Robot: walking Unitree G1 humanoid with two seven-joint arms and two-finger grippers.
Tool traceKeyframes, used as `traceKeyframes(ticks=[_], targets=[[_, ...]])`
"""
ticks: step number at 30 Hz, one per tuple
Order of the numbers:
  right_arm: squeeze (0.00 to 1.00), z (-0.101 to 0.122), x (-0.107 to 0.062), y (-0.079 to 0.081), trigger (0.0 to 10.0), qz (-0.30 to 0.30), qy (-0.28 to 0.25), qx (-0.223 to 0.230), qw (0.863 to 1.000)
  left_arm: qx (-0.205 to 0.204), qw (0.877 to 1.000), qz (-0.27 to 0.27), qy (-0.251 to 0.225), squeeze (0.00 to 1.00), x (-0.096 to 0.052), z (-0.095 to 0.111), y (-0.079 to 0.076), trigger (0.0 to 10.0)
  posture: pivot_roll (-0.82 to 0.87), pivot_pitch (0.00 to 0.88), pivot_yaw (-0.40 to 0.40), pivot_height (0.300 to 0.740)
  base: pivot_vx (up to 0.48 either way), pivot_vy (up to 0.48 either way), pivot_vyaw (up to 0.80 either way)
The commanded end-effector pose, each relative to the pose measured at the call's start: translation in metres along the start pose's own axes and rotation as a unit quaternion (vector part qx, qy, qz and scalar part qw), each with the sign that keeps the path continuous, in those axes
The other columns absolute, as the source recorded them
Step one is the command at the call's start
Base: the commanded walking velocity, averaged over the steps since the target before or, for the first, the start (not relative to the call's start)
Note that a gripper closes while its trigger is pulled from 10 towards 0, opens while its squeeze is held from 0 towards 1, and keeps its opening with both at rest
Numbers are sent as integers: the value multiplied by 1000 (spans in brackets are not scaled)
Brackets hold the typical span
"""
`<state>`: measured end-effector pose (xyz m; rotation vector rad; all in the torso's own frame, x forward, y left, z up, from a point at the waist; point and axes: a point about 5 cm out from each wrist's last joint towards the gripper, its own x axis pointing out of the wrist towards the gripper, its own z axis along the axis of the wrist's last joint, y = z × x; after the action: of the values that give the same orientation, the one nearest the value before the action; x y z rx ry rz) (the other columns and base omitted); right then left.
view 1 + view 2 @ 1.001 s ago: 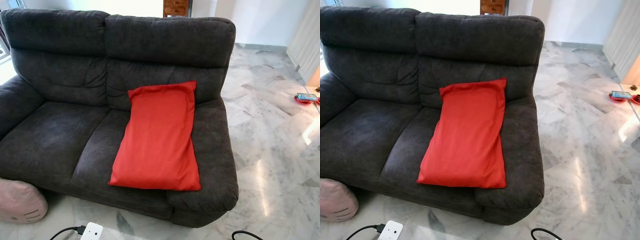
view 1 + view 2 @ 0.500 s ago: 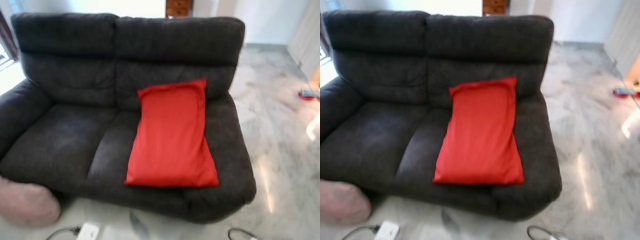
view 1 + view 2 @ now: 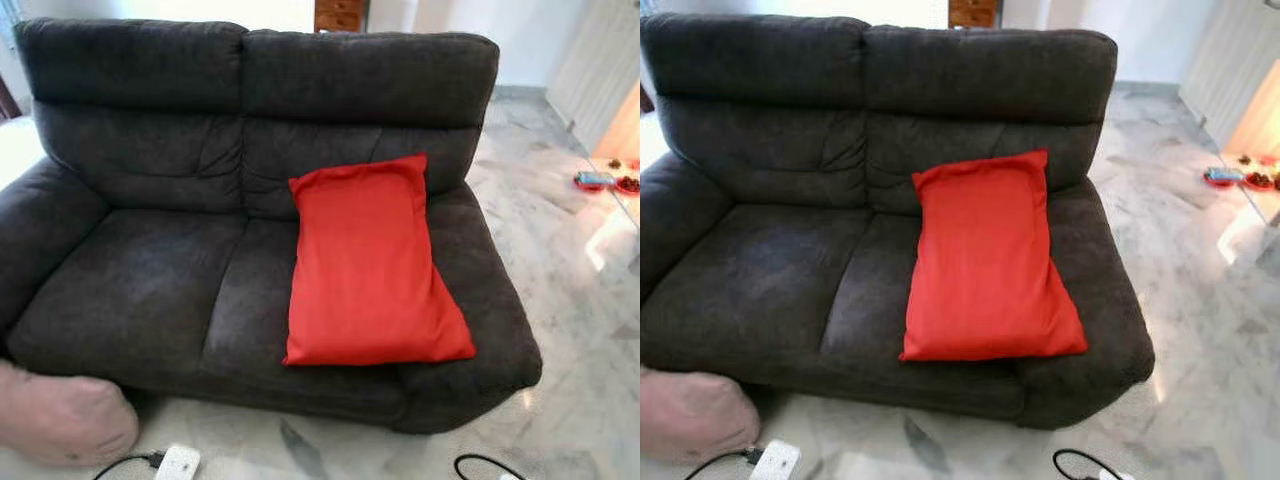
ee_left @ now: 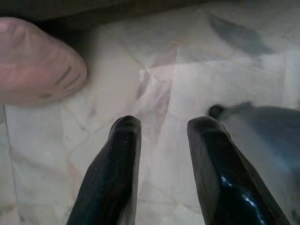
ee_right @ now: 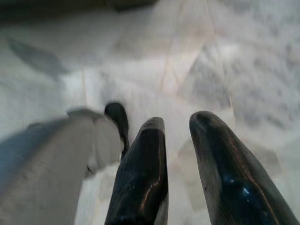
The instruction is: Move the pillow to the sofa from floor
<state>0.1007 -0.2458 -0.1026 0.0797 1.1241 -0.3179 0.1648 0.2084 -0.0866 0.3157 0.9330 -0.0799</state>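
Camera has swung left; red pillow [image 3: 370,265] unmoved on sofa [image 3: 140,270]. Pink pillow [image 4: 35,61] ahead of left gripper [image 4: 161,129] (spread, empty).

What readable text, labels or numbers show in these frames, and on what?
None readable.
Red pillow: plain, no print.
Dark sofa: no tag or label in view.
Pink cushion on the floor: dark stitched lines, not letters.
White power strip: no marking legible.
Red items on the far floor: too small to read.
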Motion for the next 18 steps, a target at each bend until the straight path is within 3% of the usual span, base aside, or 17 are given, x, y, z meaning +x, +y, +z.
traceKeyframes(ticks=[1,18], targets=[[0,5,1,8,10000,8,-8,1,1000,0,1000,8,10,0,-2,-6,6,10000,-47,69,-16,740,0,409,0],[0,11,3,36,10000,38,-16,-13,999,-4,1000,7,12,0,-2,-8,5,10000,-45,85,-19,740,0,407,0]])
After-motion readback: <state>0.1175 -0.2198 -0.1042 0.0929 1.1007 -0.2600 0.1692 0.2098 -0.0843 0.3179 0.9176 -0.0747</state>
